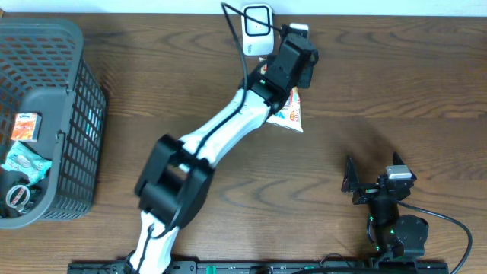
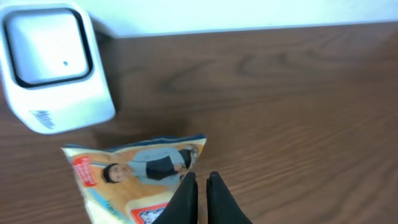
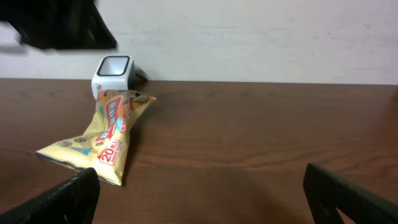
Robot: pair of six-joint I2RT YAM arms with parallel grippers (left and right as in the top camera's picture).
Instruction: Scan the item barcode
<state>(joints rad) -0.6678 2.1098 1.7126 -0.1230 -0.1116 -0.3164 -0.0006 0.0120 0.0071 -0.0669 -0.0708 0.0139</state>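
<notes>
I see the left gripper (image 2: 200, 186) closed, its tips well above the snack packet (image 2: 127, 167), near the scanner (image 2: 53, 68). The right gripper (image 3: 208, 199) stands open, empty.

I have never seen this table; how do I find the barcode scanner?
Go to the far edge of the wooden table, by the white wall. The scanner stands there, just behind the yellow snack bag. It is the only white box, with a dark-framed window on its face.
</notes>
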